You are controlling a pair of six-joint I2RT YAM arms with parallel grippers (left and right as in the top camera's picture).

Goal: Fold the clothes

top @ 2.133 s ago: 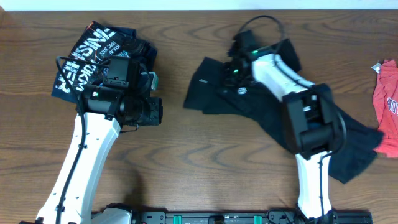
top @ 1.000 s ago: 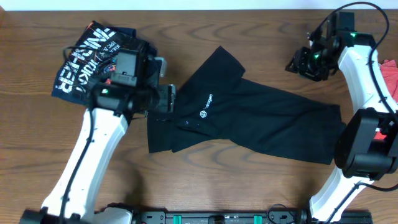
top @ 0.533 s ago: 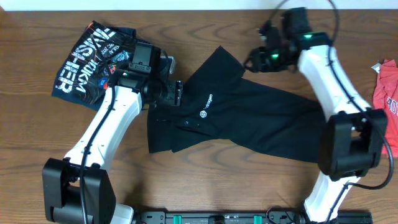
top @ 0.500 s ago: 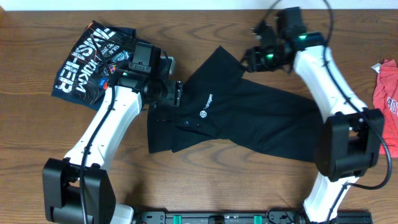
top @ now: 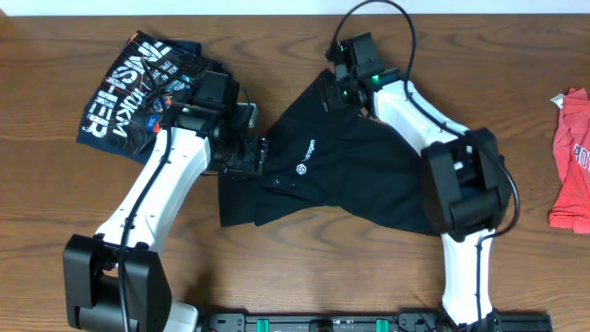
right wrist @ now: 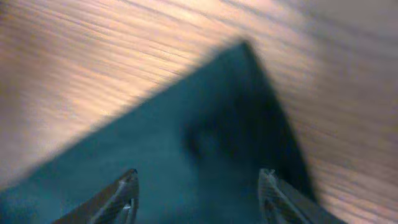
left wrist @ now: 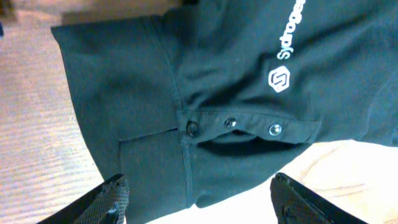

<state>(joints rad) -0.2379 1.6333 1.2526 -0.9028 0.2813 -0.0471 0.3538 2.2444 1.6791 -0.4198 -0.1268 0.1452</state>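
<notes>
Logged black polo shirt (top: 369, 175) rumpled mid-table (top: 304, 267), between navy printed garment (top: 129, 78) at far left and red garment (top: 572, 157) at right edge, with left end effector (left wrist: 199, 196) spread over its three-button placket (left wrist: 231, 123) and right end effector (right wrist: 198, 186) spread above the upper sleeve corner, neither pinching cloth. Could bunch or twist on a close through stacked layers at placket or sleeve. Gaping placket seen from left wrist only, full outline from overhead only.
</notes>
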